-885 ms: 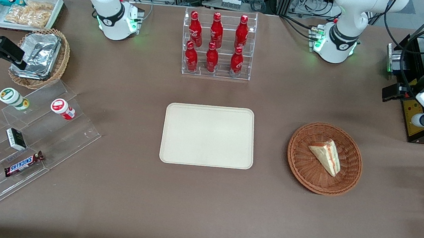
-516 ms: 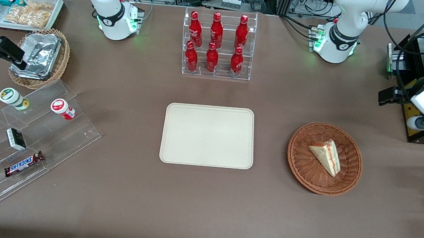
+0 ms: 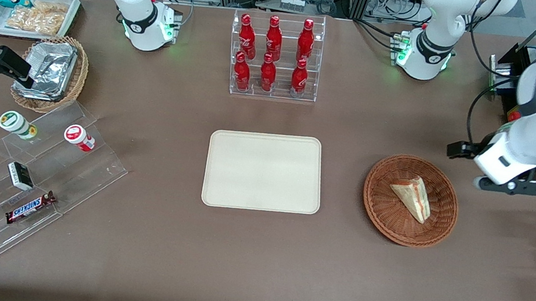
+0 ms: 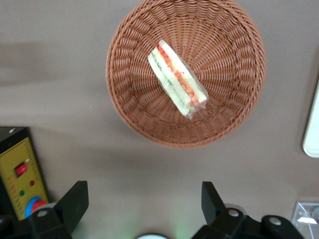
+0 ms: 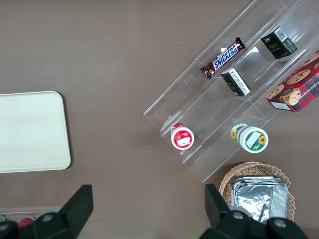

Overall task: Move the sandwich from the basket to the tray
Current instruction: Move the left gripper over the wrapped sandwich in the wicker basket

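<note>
A: Where is the sandwich (image 3: 412,196)?

B: It lies in the basket (image 3: 380,203), untouched, well apart from the tray (image 3: 263,171).

A: What changed?

B: Your gripper (image 4: 142,205) has swung in near the basket, jaws wide and empty, so the reach is under way.

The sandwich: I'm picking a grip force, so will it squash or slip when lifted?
The sandwich looks like soft layered bread, so it probably squashes under a hard pinch. It seems light. A glossy film seems to cover it, so it may slip. The open claw hovers beside the basket, above the table.
</note>
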Controlling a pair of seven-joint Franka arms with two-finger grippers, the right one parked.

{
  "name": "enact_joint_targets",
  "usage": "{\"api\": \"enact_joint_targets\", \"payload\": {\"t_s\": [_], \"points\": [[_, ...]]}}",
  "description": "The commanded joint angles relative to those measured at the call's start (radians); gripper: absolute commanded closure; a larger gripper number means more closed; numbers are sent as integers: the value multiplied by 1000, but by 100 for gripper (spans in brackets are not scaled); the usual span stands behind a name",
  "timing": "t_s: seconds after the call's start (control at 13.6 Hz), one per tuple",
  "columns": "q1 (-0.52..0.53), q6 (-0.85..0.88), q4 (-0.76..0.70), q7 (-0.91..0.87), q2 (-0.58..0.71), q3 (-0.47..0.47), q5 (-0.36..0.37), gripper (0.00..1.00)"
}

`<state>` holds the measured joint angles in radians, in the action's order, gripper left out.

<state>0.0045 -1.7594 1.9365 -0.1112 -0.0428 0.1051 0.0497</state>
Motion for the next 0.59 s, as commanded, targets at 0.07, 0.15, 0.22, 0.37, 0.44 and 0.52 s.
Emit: {"api": "enact_joint_targets", "payload": {"t_s": [0.07, 0.15, 0.22, 0.37, 0.44, 0.52], "points": [[-4, -229, 183, 5, 23, -4, -14, 0], [-4, -309, 234, -2, 24, -4, -16, 0], [-4, -371, 275, -11, 27, -4, -21, 0], [-6, -394, 285, -134, 12, -4, -60, 0], [-15, -399, 280, -210, -2, -4, -62, 0], [-30, -428, 282, -317, -11, -4, -64, 0]]}}
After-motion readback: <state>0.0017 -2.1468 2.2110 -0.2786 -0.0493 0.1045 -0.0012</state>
